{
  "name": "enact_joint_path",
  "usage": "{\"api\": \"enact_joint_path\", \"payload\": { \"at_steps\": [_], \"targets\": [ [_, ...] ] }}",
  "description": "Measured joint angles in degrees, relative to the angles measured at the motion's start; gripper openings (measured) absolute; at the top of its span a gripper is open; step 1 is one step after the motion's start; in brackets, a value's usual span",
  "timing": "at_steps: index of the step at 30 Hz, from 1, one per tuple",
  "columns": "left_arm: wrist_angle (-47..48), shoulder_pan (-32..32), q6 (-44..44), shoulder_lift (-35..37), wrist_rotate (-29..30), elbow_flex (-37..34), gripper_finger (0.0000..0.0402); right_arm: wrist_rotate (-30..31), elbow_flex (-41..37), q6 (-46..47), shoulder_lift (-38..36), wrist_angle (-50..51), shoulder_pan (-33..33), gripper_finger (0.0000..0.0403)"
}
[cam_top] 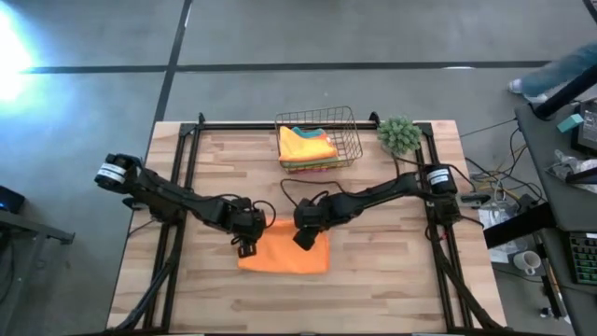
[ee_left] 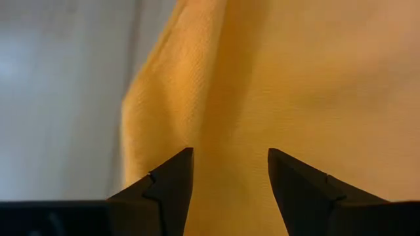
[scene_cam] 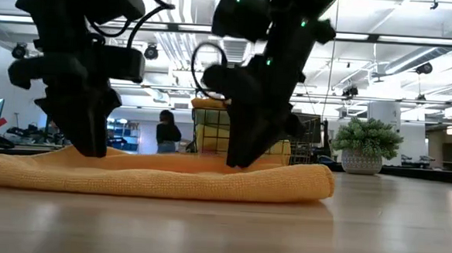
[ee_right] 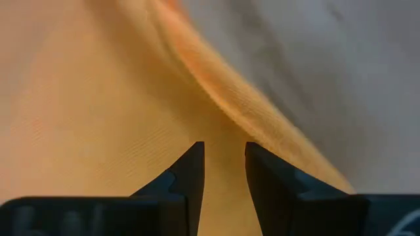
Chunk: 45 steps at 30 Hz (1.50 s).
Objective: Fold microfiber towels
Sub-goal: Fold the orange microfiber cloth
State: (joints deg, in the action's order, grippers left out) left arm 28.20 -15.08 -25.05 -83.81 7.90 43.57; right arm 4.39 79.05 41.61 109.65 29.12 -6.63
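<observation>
An orange microfiber towel (cam_top: 284,254) lies folded flat on the wooden table, near its middle. My left gripper (cam_top: 246,245) stands over the towel's left end, pointing steeply down, open, with orange cloth (ee_left: 262,98) showing between its fingers. My right gripper (cam_top: 305,239) stands over the towel's far right part, also pointing down and open by a narrow gap, beside a thick folded edge (ee_right: 243,98). In the low view both grippers (scene_cam: 93,149) (scene_cam: 238,163) come down to the top of the towel (scene_cam: 169,178). My left gripper's fingertips (ee_left: 174,174) reach the towel's upper surface near its left edge (ee_left: 134,124), coming from above; I cannot tell whether they touch it. My right gripper's fingertips (ee_right: 193,160) reach the towel's upper surface beside the folded edge, coming from above; whether they touch cannot be told.
A wire basket (cam_top: 317,138) with folded yellow and orange towels stands at the table's far edge. A small green plant (cam_top: 399,133) sits at the far right corner. Bare wood lies near the front edge and on both sides of the towel.
</observation>
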Motion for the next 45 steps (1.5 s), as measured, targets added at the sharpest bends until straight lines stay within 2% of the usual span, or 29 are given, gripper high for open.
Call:
{"api": "enact_joint_path", "payload": {
  "at_steps": [9, 12, 19, 23, 26, 32, 37, 45],
  "targets": [
    [0.24, 2.53, 0.0, -0.17, 4.05, -2.58, 0.018, 0.12, 0.02, 1.35, 1.2, -1.57, 3.29, 0.01],
    [1.94, 2.56, 0.02, 0.17, 4.15, -1.78, 0.018, -2.5, 0.02, 1.42, -0.13, 0.54, 3.19, 0.01],
    [5.47, 0.05, -1.34, 7.02, 3.89, -0.24, 0.018, -4.99, 0.03, -1.99, -5.82, 3.18, -1.65, 0.01],
    [2.07, -1.86, -5.8, 10.76, 3.82, -0.95, 0.018, -4.58, 0.0, -5.5, -6.45, 3.63, -5.12, 0.01],
    [-4.07, -3.44, -9.93, 11.21, 2.55, -2.19, 0.018, -1.97, -0.43, -6.7, -5.29, 3.47, -7.16, 0.01],
    [-14.15, -7.18, -17.52, 6.25, 1.01, -3.36, 0.018, 5.07, -1.01, -8.42, -2.23, 3.38, -6.26, 0.01],
    [-19.07, -10.02, -24.26, 0.82, 1.11, -3.24, 0.018, 4.19, -1.73, -10.9, -2.19, 3.77, -3.79, 0.01],
    [-19.41, -12.92, -30.13, -7.58, 2.07, -2.61, 0.018, 2.5, -3.75, -12.2, -2.21, 3.68, -2.16, 0.01]
  ]
}}
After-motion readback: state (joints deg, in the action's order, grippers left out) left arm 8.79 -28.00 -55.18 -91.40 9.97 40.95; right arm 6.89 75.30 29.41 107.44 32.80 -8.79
